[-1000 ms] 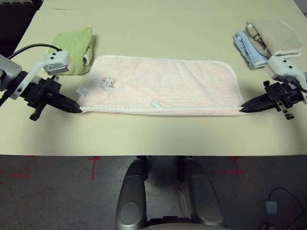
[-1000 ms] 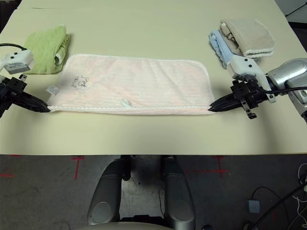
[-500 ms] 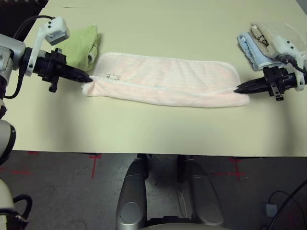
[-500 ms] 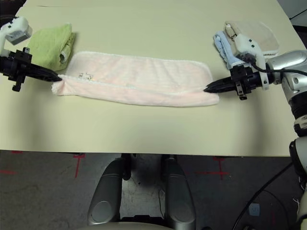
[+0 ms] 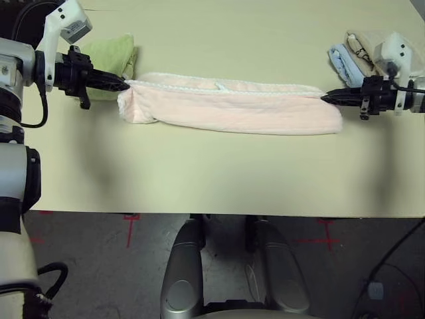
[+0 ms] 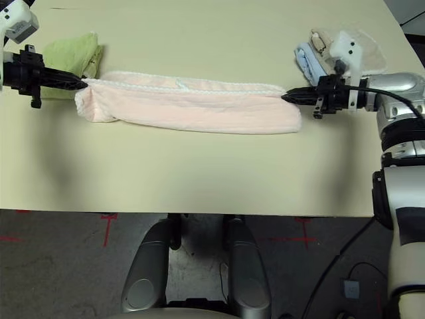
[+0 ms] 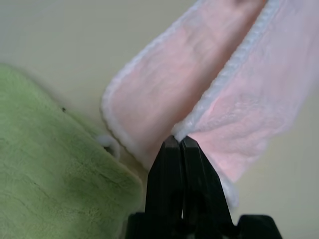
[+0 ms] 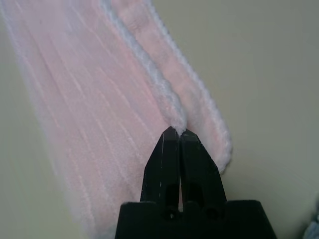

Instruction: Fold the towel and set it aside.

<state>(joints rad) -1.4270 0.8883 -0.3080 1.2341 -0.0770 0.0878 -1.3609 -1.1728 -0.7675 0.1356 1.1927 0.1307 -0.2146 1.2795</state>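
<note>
Now, from the left eye view, you have the towel (image 5: pixel 232 109) lying across the far half of the table (image 5: pixel 212 179), doubled lengthwise into a long pink band with its white-trimmed edges not yet lined up along the far side. Your left end effector (image 5: pixel 123 84) is clamped on the band's left far corner, just beside the lime-green towel (image 5: pixel 113 56). Your right end effector (image 5: pixel 325 98) pinches the opposite far corner, near the light-blue and beige folded towels (image 5: pixel 352 56). The cloth sags a little between the two grips, so treat it as soft, light and limp: it will drape and carry no shape of its own. Corners and trimmed hems are your best holds.

From the right eye view, the same band runs between both end effectors, fold line toward you, hems away.

From the left wrist view, your black fingers (image 7: pixel 172 169) are pressed fully together with the white hem caught at their tips; the upper layer lies over the lower one, and the green towel sits right alongside, so watch for snagging it.

From the right wrist view, the fingers (image 8: pixel 172 159) are likewise closed tight on the trimmed edge, the lower layer's rounded corner showing just past it. My guess is that terry grips well, so slipping looks unlikely.
</note>
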